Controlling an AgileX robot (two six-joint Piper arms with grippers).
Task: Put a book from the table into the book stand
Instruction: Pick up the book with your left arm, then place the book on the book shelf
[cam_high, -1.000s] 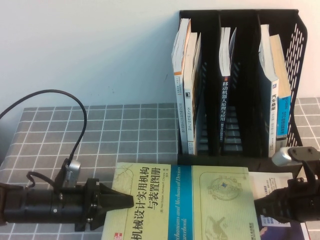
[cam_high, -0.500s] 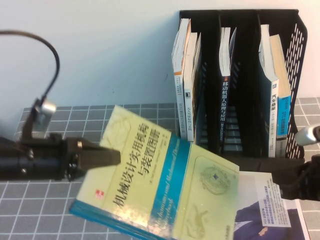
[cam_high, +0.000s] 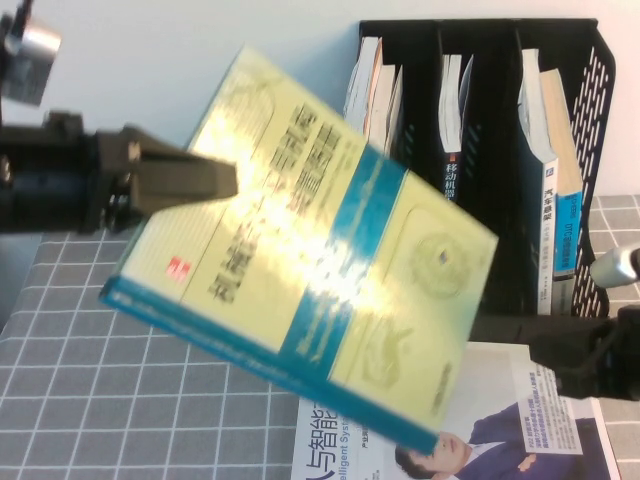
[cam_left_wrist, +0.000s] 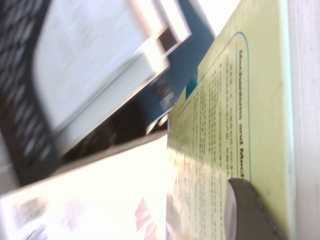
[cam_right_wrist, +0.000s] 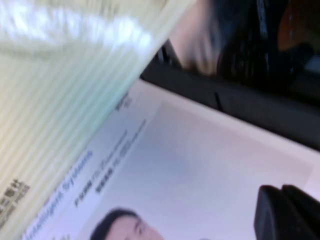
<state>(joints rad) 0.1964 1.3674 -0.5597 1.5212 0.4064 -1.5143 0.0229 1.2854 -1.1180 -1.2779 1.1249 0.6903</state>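
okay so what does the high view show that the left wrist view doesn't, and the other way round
Only the high view shows the left gripper whole, clamped on the lifted, tilted book, the right gripper low over the magazine, and the checked table. Only the left wrist view shows the fine print on the book's other cover, with one of the jaws pressed on it. Both share the book, the black book stand and its shelved books.

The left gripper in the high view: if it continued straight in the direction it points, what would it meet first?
The left gripper points toward the robot's right and already grips the book. Past it, the book stand with its shelved books probably comes first; depth is unclear. The right gripper sits lower.
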